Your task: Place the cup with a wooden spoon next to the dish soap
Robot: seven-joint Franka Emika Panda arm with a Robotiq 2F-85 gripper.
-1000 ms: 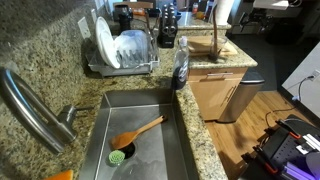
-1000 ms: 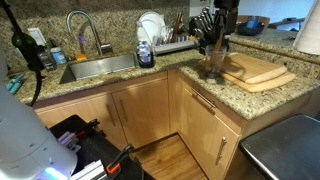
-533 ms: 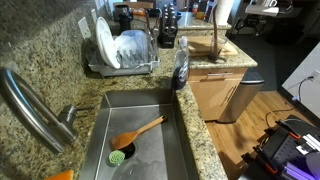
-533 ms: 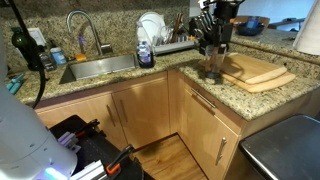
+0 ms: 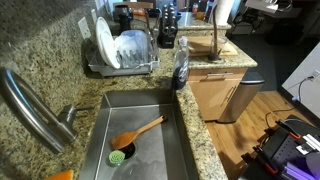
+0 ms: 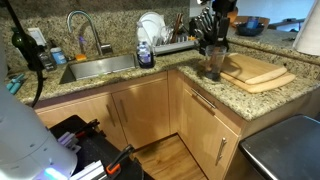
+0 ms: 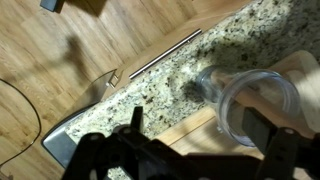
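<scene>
**Q:** What carries the scene, and why is it laid out this way?

**A:** Surface: an L-shaped granite counter. The sink is sunk into one run. The cutting boards lie flat on the other run, past the corner. The dish rack stands at the back edge beside the sink, presumably so that dishes drain close to the basin.

**Q:** Where do the task's things stand?

**A:** Dish soap: upright at the sink's rim, just in front of the rack, handy for washing. Cup: upright near the front edge beyond the corner, against the end of the cutting boards and well apart from the soap. A slim light-brown upright rising there is probably the wooden spoon, propped by the cup's wall. The wrist view does not resolve it.

**Q:** How is the end effector set?

**A:** End effector: fingers spread wide, gripping nothing. It hangs above the cup, whose rim shows between the fingers in the wrist view, nearer one of them. This reads as alignment for a straddling descent, so the carry toward the soap is not yet begun. Keeping the cup level during the carry would stop the spoon tipping out.
</scene>
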